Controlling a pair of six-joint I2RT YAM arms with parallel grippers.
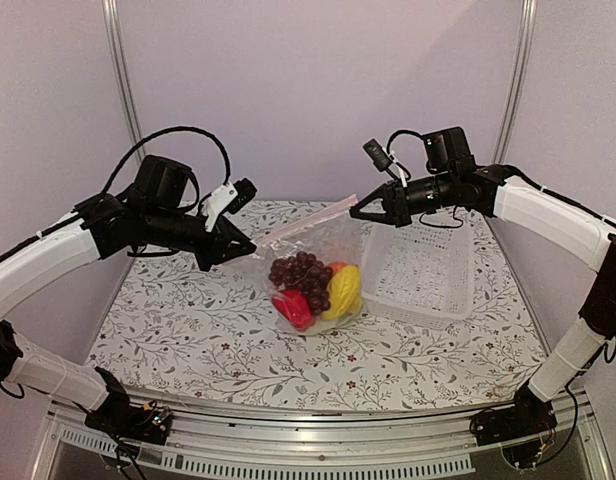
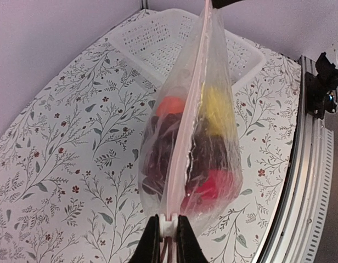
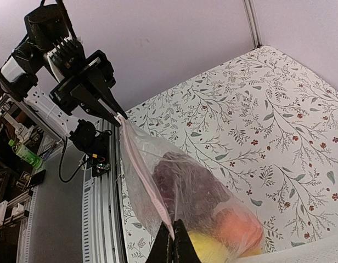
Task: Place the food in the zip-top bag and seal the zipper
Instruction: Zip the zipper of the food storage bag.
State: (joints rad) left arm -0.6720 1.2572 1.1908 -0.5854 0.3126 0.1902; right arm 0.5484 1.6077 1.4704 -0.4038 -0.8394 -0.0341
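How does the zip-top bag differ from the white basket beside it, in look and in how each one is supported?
The zip-top bag is clear plastic; the basket is white and perforated. The bag hangs by its mouth edge, pinched between the left gripper and the right gripper; the basket stands on the table, untouched. The bag holds the food; the basket shows none. Both are containers, side by side.

Place: robot lab test cell.
Walls: plain pale panels [image 1: 318,90] between metal posts [image 1: 121,80], behind the left gripper [image 1: 246,243] and right gripper [image 1: 356,211].
Table: floral-print cover [image 1: 188,330] under both, aluminium rail [image 1: 288,440] at its edge.
Past the left gripper: loose cables [image 3: 60,164], green bottle [image 3: 27,155], cluttered benches [image 3: 10,181].
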